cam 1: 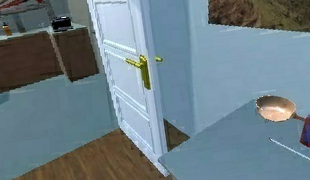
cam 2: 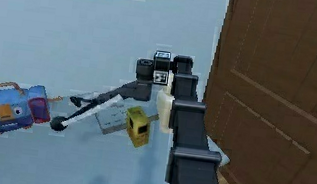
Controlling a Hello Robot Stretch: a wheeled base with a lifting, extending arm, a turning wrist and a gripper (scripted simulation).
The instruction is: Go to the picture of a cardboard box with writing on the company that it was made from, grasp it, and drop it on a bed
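Dark end effector (cam 2: 65, 121) is seen against the pale bench (cam 1: 223, 154); whether anything is held cannot be told. Small yellow box (cam 2: 139, 126) is seen on the bench, just beside the arm (cam 2: 192, 145). Blue boombox (cam 2: 3, 109) is placed toward the arm side view's left.

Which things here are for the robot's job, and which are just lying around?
For the job: small yellow box, likely the one to grasp; gripper.
Just lying about: blue boombox, copper pan, white bottle.
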